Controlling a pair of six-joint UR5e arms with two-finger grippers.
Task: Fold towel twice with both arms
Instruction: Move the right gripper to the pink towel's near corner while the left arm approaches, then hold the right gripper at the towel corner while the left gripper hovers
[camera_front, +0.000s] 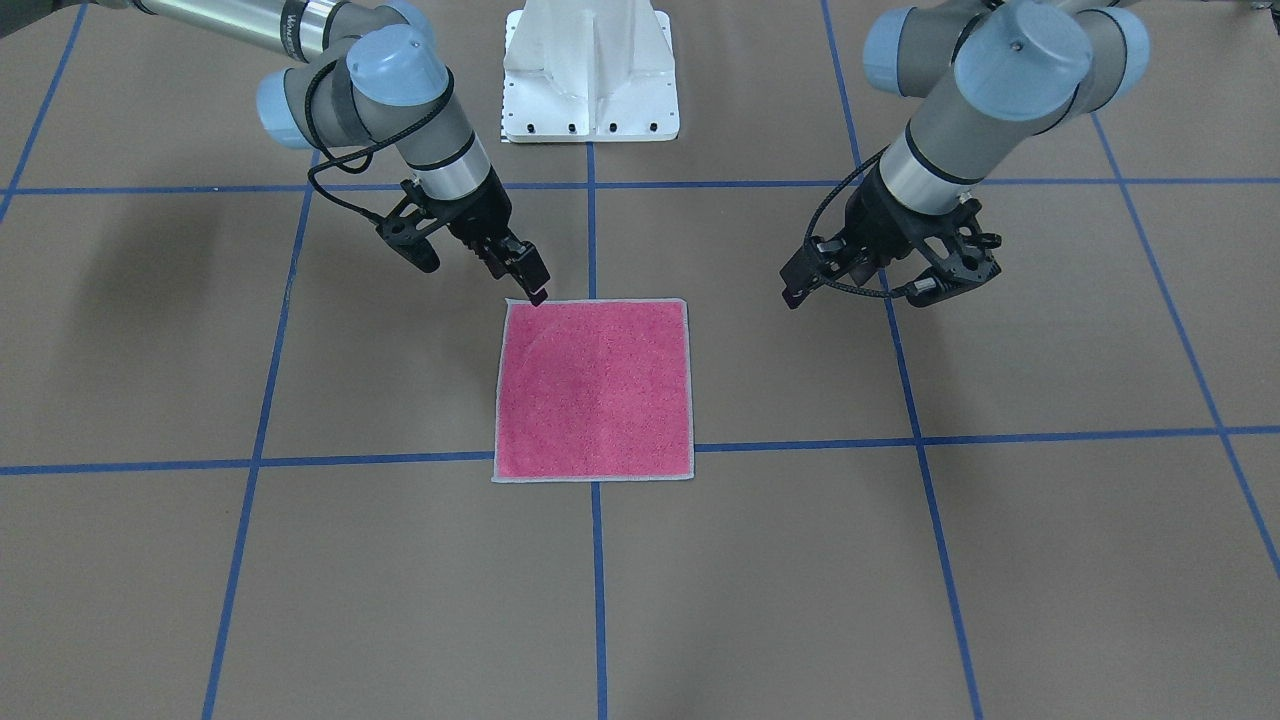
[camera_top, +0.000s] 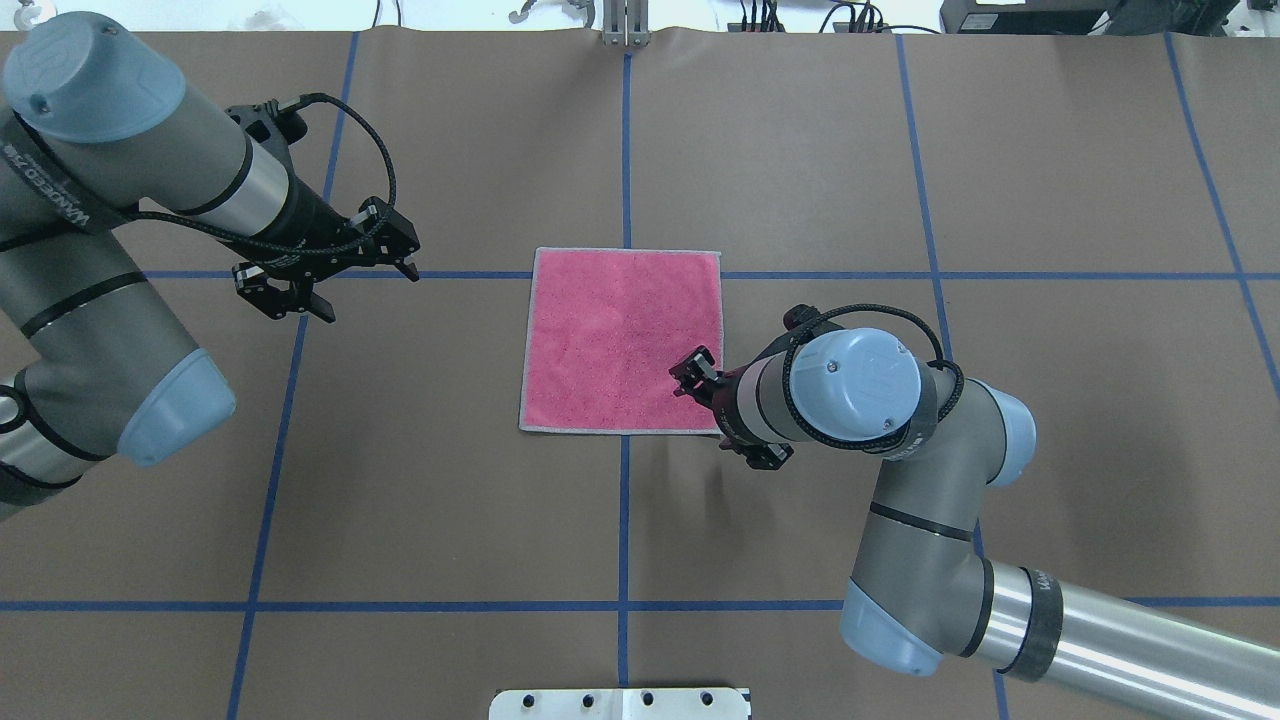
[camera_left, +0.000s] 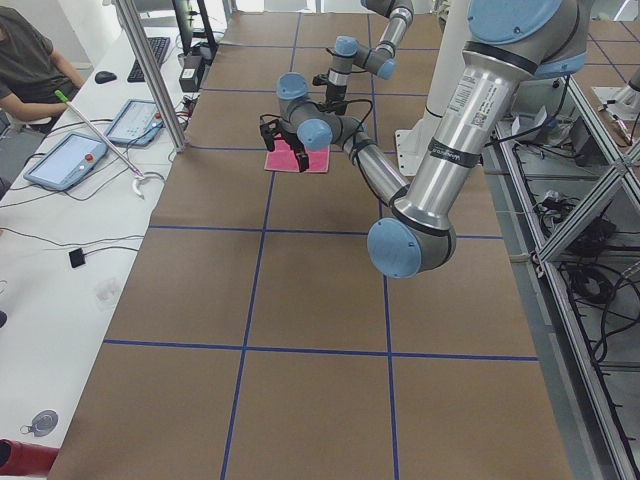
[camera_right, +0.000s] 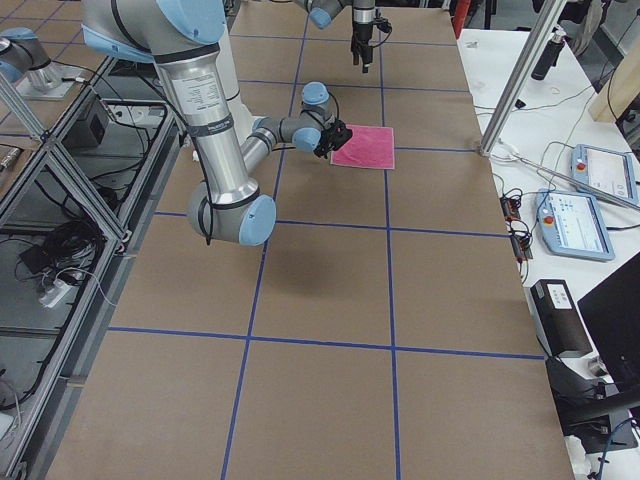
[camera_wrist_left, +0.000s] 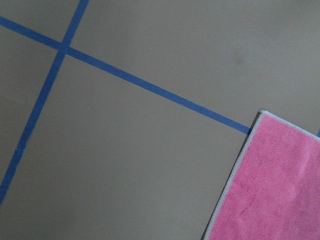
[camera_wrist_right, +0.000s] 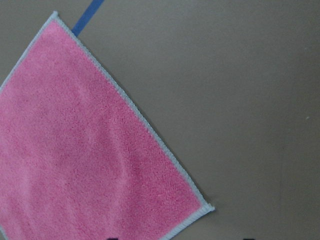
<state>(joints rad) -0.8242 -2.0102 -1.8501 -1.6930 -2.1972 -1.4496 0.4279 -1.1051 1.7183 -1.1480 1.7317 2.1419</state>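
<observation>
While the towel (camera_top: 620, 340) lies flat, pink side up, at the middle of the table (camera_top: 450, 500) over a crossing of blue tape lines (camera_top: 625, 150), the right arm's fingers (camera_front: 532, 275) stand spread at its near-robot corner. One tip is right at the pale edge, and they grip nothing. The left arm's fingers (camera_top: 318, 308) hang spread and empty, well apart from the towel's opposite side. Black lettering (camera_front: 293, 22) on the arm tube is too small to read.

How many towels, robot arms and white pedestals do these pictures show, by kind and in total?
towel: 1
robot arms: 2, the left arm and the right arm
white pedestal: 1
Total: 4
</observation>
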